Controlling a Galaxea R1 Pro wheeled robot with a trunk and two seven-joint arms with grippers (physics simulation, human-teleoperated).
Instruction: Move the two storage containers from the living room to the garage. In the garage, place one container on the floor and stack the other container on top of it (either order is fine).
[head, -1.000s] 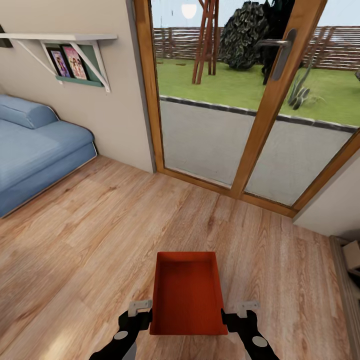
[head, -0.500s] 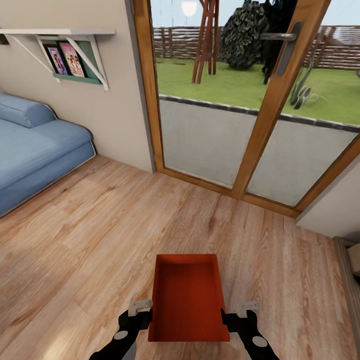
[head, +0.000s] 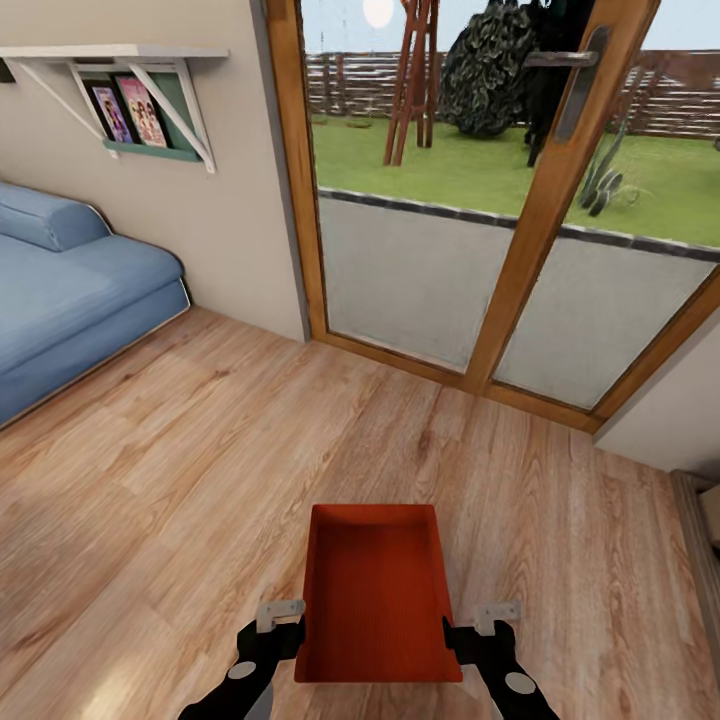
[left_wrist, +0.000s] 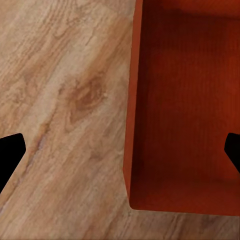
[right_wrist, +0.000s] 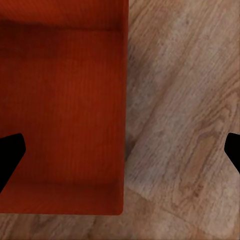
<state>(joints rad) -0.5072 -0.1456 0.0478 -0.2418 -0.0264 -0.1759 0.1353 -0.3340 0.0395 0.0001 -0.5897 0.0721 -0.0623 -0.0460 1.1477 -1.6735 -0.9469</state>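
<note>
While we lowered our open grippers to the storage container (head: 375, 590) on the floor, its long axis ran toward the glass doors (head: 520, 200). Our left pincer (head: 283, 630) and right pincer (head: 470, 632) stood wide open astride its side walls. Both wrist views showed plank floor (left_wrist: 60, 100) beneath it.

An orange-red storage container (right_wrist: 62, 105) sits on the light wood plank floor (right_wrist: 185, 120), with the right gripper's (right_wrist: 120, 152) two dark fingertips (right_wrist: 10, 152) straddling its side wall.
</note>
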